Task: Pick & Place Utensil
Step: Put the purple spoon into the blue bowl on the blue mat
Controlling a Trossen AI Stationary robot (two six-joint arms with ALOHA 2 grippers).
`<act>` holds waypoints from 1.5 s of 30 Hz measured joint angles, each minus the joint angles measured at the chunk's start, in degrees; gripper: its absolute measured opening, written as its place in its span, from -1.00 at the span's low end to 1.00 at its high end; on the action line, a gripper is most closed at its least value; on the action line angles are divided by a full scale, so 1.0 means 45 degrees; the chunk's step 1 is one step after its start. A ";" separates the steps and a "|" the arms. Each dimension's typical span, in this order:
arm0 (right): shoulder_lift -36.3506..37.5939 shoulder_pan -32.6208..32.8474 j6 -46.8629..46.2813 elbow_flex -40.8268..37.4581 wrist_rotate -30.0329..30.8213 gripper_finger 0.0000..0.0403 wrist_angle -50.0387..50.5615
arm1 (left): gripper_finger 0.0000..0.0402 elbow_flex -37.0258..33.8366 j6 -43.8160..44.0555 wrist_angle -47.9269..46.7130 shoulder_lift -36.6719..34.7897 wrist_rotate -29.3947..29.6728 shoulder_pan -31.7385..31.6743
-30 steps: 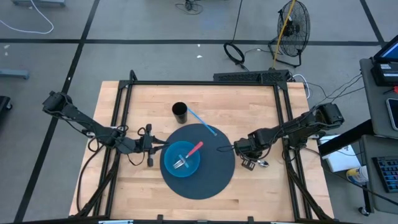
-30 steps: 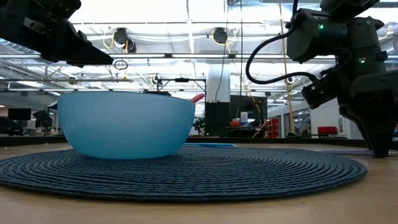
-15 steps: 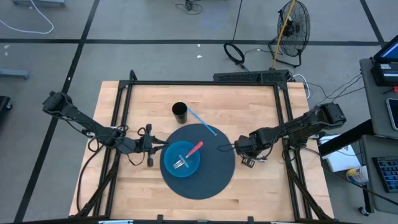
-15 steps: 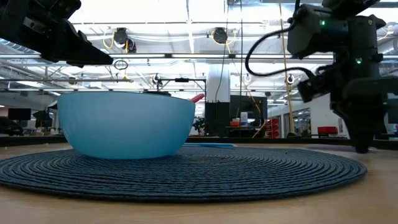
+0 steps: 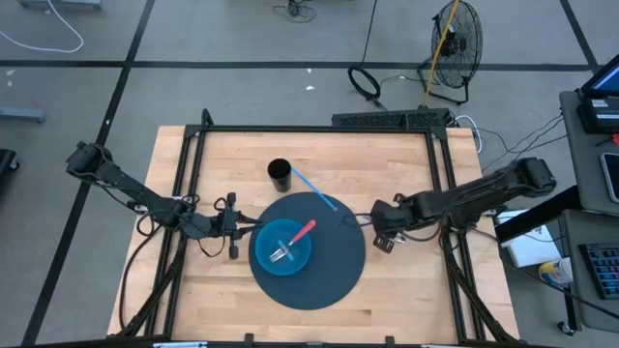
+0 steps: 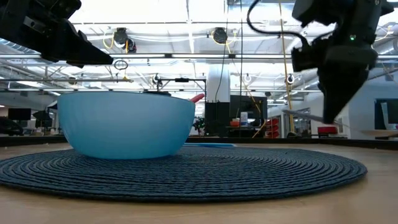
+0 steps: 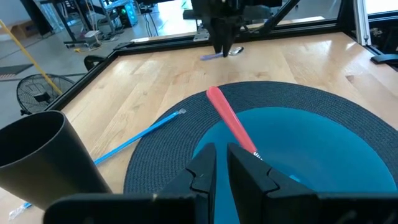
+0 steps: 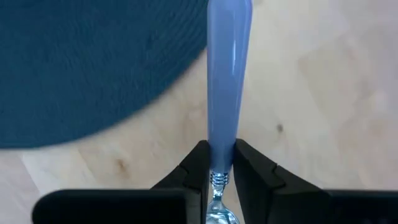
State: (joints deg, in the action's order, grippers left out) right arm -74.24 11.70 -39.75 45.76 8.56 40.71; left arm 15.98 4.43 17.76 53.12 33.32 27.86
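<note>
My right gripper (image 5: 382, 237) hangs above the wood just off the right rim of the round dark mat (image 5: 334, 280). It is shut on a spoon with a pale blue handle (image 8: 227, 74), also seen in the low view (image 6: 301, 114). My left gripper (image 5: 242, 232) waits shut at the left side of the blue bowl (image 5: 282, 247). The bowl stands on the mat and holds a fork with a red handle (image 7: 229, 122). A black cup (image 5: 280, 174) stands on the wood beyond the mat, with a thin blue stick (image 5: 314, 190) lying beside it. My right gripper pinches the spoon's blue handle at its lower end (image 8: 220, 158), just beside the metal neck (image 8: 216, 180), between the two fingers. The fingers come from above, slanting down, and lie across the handle. The spoon is lifted clear of the table and sits roughly level.
A black frame rail (image 5: 319, 128) runs around the work area. Bare wood (image 5: 406, 300) lies right of the mat and near the front edge. A fan (image 5: 453, 43) and cables lie on the floor beyond the table.
My right gripper has risen from the tabletop with the spoon and drifted a little toward the far edge and the mat. The spoon, which lay on the wood beside the gripper, now hangs clear of the table.
</note>
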 joint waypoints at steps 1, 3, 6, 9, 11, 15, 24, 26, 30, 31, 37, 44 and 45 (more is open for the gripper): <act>0.0146 0.0000 0.0024 0.0004 0.0163 -0.77 -0.0103 | -0.77 0.0000 0.0019 0.0000 0.0000 0.0001 -0.0003; 0.0416 0.0002 0.0127 0.0005 0.0503 -0.77 -0.0402 | -0.77 0.0001 0.0034 0.0000 0.0000 0.0005 -0.0003; 0.0745 0.0004 0.0521 0.0005 0.0887 -0.77 -0.1158 | -0.77 -0.0002 0.0034 0.0000 0.0000 0.0005 0.0000; 0.0999 0.0000 0.1098 0.0005 0.1166 -0.77 -0.2148 | -0.77 0.0002 0.0052 0.0015 0.0000 0.0005 -0.0005; 0.1125 0.0000 0.1514 0.0005 0.1183 -0.77 -0.2873 | -0.77 0.0002 0.0092 0.0015 0.0000 0.0005 0.0000; 0.1281 0.0005 0.2376 0.0010 0.1472 -0.77 -0.4309 | -0.77 0.0002 0.0131 0.0019 0.0000 0.0010 -0.0004; 0.1332 0.0000 0.4400 0.0015 0.1483 -0.77 -0.6957 | -0.77 0.0002 0.0116 0.0105 0.0000 0.0068 -0.0002; 0.1332 0.0002 0.4817 0.0012 0.1487 -0.77 -0.7485 | -0.77 0.0002 0.0119 0.0121 0.0000 0.0068 0.0000; 0.1332 0.0000 0.5601 0.0015 0.1487 -0.77 -0.8494 | -0.77 0.0002 0.0121 0.0140 0.0000 0.0068 -0.0004; 0.1332 0.0005 0.5760 0.0015 0.1487 -0.77 -0.8711 | -0.77 0.0002 0.0121 0.0177 0.0000 0.0068 -0.0004; 0.1332 0.0000 0.6580 0.0015 0.1482 -0.77 -0.9848 | -0.77 0.0002 -0.0063 0.0503 0.0000 0.0068 -0.0005; 0.1332 0.0001 0.7045 0.0029 0.1482 -0.77 -1.0438 | -0.77 0.0002 -0.0165 0.0583 0.0000 0.0068 -0.0001; 0.1332 0.0000 0.7062 0.0029 0.1482 -0.77 -1.0438 | -0.77 0.0002 -0.0161 0.0588 0.0000 0.0068 0.0000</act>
State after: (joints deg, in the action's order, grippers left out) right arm -68.25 11.70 -7.98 45.89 15.22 -6.26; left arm 15.99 3.70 20.41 53.12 33.63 27.86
